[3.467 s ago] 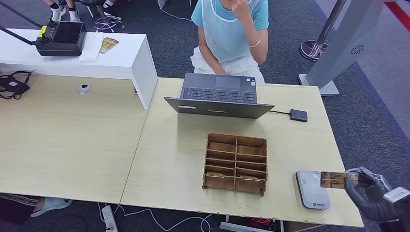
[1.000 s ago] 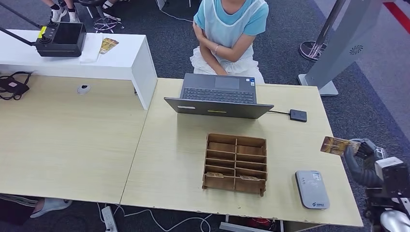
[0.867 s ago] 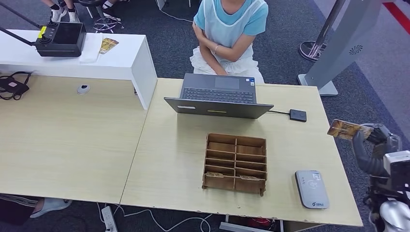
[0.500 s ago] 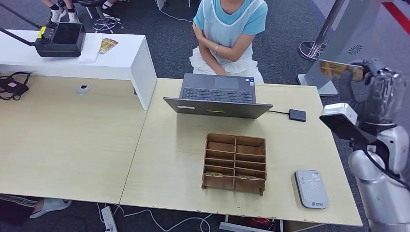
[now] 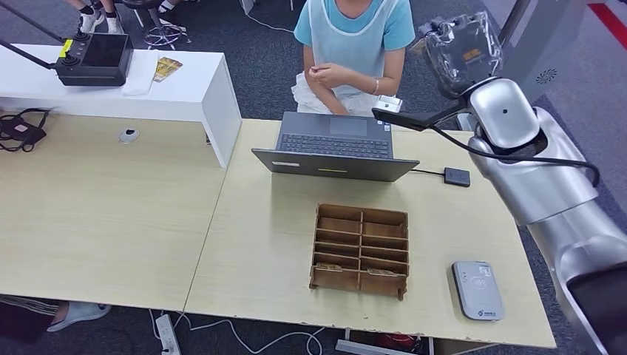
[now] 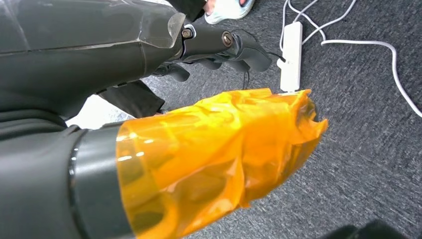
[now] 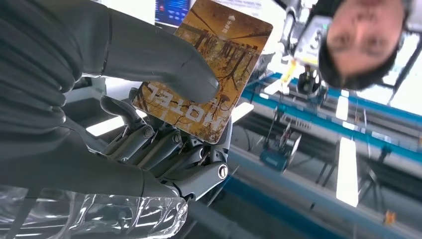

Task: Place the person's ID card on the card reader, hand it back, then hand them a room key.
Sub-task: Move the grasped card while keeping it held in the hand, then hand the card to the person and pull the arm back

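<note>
Brown "MOTEL"-printed ID card (image 7: 209, 74) pinched in right robot hand (image 7: 124, 114); card reader (image 5: 478, 289) flat on table.

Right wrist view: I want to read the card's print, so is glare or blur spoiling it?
Right wrist view: the card is sharp and evenly lit, "MOTEL" legible though inverted, the right robot hand thumb covering part; background ceiling lights blown out, surroundings soft.

Silver right arm (image 5: 547, 185) with black cable; grey right hand (image 7: 124, 99) under clear plastic wrap.

Head view high, facing down over desk (image 5: 251, 244); left wrist faces floor; right wrist upward.
</note>
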`<state>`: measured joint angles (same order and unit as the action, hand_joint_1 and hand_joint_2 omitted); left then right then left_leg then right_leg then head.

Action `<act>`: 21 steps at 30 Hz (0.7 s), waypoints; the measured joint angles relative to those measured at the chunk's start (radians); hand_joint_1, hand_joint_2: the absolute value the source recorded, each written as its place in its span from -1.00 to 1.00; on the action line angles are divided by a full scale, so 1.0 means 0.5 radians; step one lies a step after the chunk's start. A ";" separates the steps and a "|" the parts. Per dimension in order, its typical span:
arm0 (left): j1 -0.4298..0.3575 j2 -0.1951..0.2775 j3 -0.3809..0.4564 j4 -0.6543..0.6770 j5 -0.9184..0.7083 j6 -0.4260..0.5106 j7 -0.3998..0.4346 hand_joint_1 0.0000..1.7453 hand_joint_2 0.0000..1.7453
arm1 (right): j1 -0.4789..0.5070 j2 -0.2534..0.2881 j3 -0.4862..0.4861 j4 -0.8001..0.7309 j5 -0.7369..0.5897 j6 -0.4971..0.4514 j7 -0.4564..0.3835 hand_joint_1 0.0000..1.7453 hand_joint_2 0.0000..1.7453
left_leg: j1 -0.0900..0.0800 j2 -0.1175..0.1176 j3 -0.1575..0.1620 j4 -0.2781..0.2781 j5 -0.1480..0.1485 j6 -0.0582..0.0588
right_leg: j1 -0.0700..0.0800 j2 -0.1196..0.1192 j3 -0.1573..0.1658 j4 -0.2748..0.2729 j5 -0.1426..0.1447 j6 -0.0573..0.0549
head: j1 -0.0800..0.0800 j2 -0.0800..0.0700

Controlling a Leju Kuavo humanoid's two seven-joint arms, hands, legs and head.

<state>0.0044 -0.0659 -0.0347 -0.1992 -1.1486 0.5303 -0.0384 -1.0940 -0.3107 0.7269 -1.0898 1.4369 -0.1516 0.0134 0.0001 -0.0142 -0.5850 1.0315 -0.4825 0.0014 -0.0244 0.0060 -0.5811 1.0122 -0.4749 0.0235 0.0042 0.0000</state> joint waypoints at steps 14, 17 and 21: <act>0.010 -0.007 -0.002 0.000 0.000 -0.007 -0.023 -1.00 -1.00 | -0.122 0.214 0.216 0.789 -0.197 0.016 0.123 1.00 1.00 | 0.000 -0.001 0.000 0.000 0.000 0.000 | 0.000 -0.001 0.000 -0.001 0.000 0.000 | 0.000 0.000; 0.012 -0.007 -0.002 0.000 0.000 -0.016 -0.025 -1.00 -1.00 | -0.129 0.236 0.226 0.832 -0.237 0.022 0.120 0.92 1.00 | 0.000 -0.001 0.000 0.000 0.000 0.000 | 0.000 -0.001 0.000 -0.001 0.000 0.000 | 0.000 0.000; 0.012 -0.007 -0.003 0.000 0.000 -0.019 -0.026 -1.00 -1.00 | -0.130 0.253 0.230 0.857 -0.267 0.007 0.125 -1.00 1.00 | 0.000 -0.001 0.000 0.000 0.000 0.000 | 0.000 -0.001 0.000 -0.001 0.000 0.000 | 0.000 0.000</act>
<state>0.0106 -0.0694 -0.0362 -0.1991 -1.1486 0.5207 -0.0514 -1.1589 -0.1843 0.8421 -0.6613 1.3033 -0.1480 0.0756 0.0001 -0.0147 -0.5850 1.0315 -0.4825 0.0014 -0.0243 0.0054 -0.5811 1.0116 -0.4749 0.0235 0.0042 0.0000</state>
